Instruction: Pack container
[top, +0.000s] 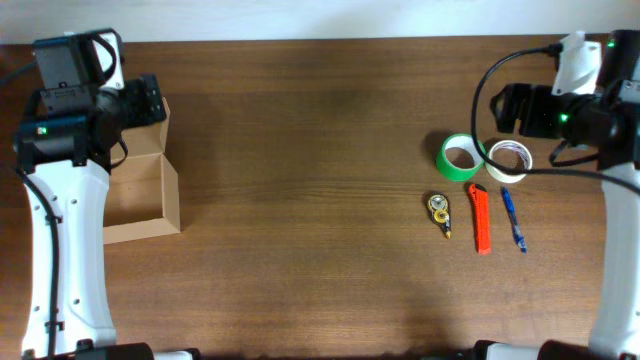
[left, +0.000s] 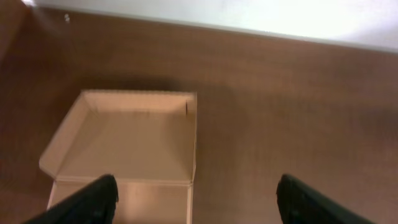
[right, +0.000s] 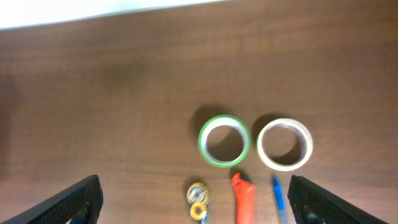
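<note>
At nine o'clock, open-lidded container (top: 135, 190) beneath left gripper (left: 196, 183), jaws apart; at two o'clock, right gripper (right: 194, 182) near green tape roll (right: 202, 142), likewise wide apart.

From the overhead camera I see a dark brown wood-grain table (top: 320, 150) filling almost the whole frame, its grain running left to right and the wood a shade lighter toward the lower middle. A pale strip (top: 300, 18) lies along the top edge beyond the table's far side, and I cannot tell whether it is wall or floor. On the left wrist view a bright white band (left: 280, 15) crosses the top, sloping down toward the right, and on the right wrist view a similar whitish band (right: 62, 11) fills the upper left.
</note>
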